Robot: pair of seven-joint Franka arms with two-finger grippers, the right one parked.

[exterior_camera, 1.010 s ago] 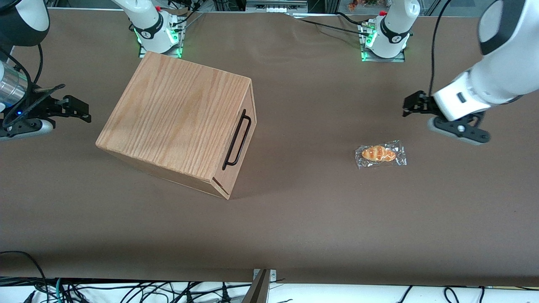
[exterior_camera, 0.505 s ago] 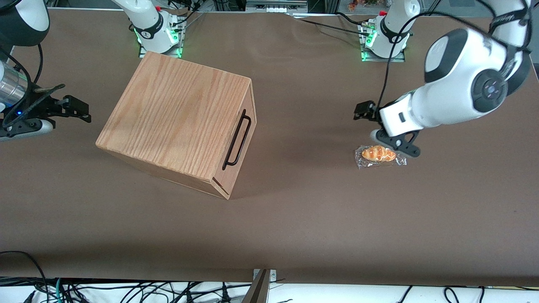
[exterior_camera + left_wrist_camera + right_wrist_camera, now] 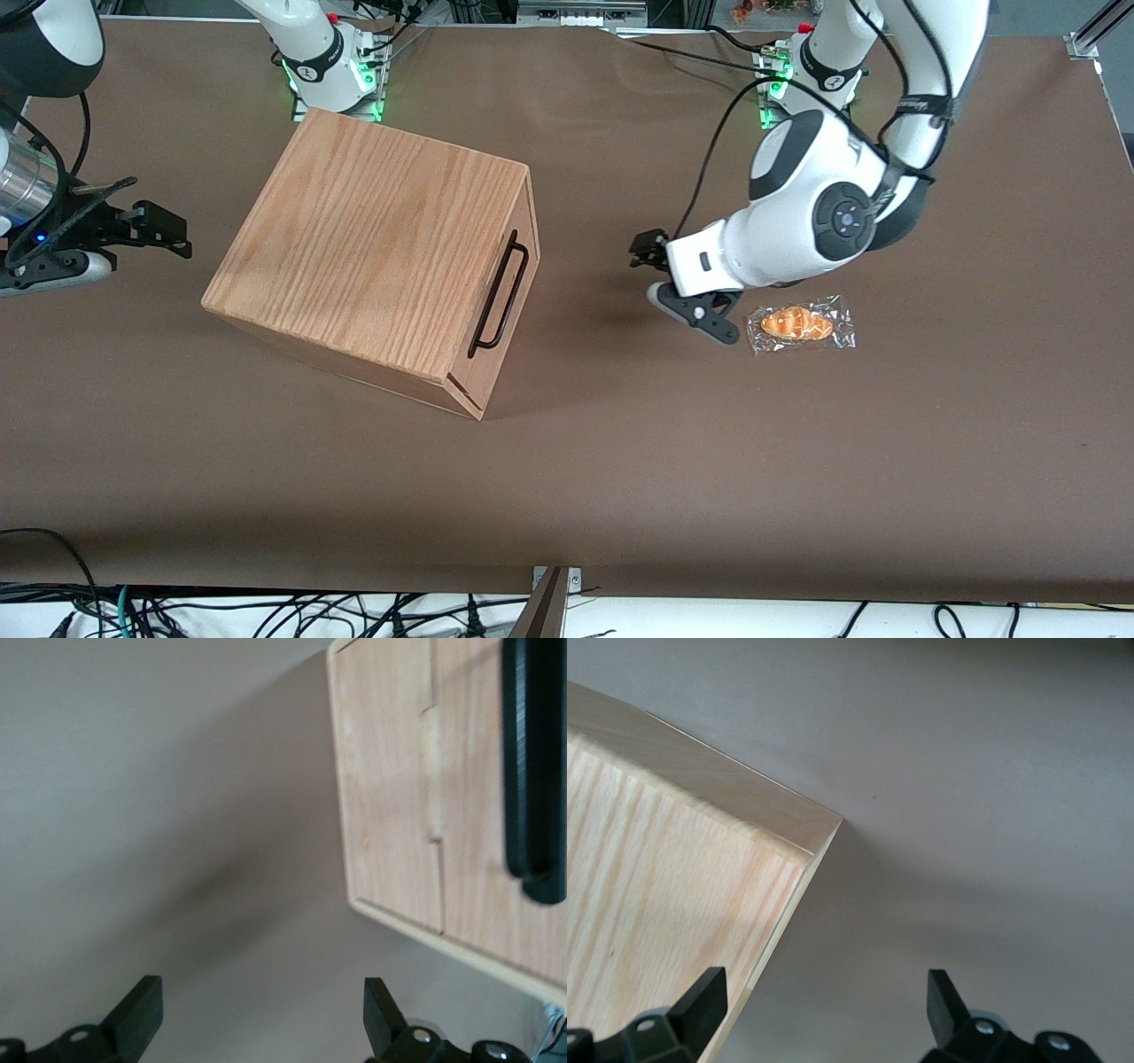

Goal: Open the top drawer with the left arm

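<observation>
The left arm (image 3: pixel 824 213) reached out over the brown table (image 3: pixel 620 461), its gripper (image 3: pixel 651 266) hanging above bare tabletop between the wooden box (image 3: pixel 372 248) and a wrapped bread roll (image 3: pixel 797 323). In the left wrist view the two black fingers (image 3: pixel 137 1019) stood wide apart with nothing between them, only the table surface showing in the gap. The gripper was well apart from the box, not touching anything. The top drawer (image 3: pixel 514 292) sat shut in the box, which stood toward the parked arm's end of the table, turned at an angle so that the drawer front faced toward the gripper. The drawer's black bar handle (image 3: pixel 499 292) ran along that front, just below the edge of the broad wood-grain top. In the left wrist view the pale drawer front (image 3: pixel 461 815) and one end of the handle (image 3: pixel 532 771) showed ahead of the fingers. The bread roll in its clear wrapper lay on the table just beside the gripper's wrist, toward the working arm's end and a little nearer to the front camera.
</observation>
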